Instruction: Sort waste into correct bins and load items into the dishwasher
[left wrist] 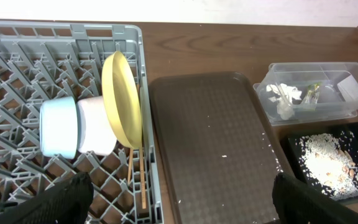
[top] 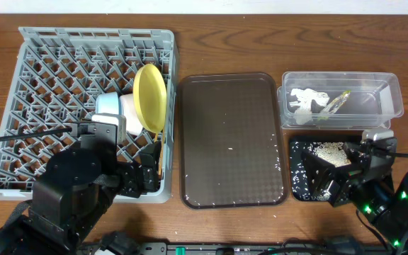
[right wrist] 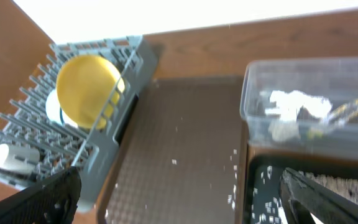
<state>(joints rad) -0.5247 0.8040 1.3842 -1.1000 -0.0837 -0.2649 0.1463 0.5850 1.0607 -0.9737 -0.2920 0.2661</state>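
The grey dish rack (top: pixel 48 71) holds the yellow plate (top: pixel 149 98) on edge, with the light-blue bowl (top: pixel 108 106) and the white bowl (top: pixel 129 117) beside it. Two chopsticks (left wrist: pixel 143 180) lie in the rack near its right wall. A small white cup (right wrist: pixel 14 157) lies in the rack. The clear tub (top: pixel 395 95) holds crumpled paper (top: pixel 305 99) and the green-and-yellow wrapper (top: pixel 337 103). The black tray (top: pixel 297 177) holds rice crumbs (top: pixel 329 151). My left gripper (top: pixel 144 177) is open and empty over the rack's front right corner. My right gripper (top: pixel 335 177) is open and empty over the black tray.
The brown serving tray (top: pixel 232 142) lies between the rack and the bins, with a few white crumbs scattered on it. The clear tub sits behind the black tray at the right. The table's back edge runs behind the rack and tub.
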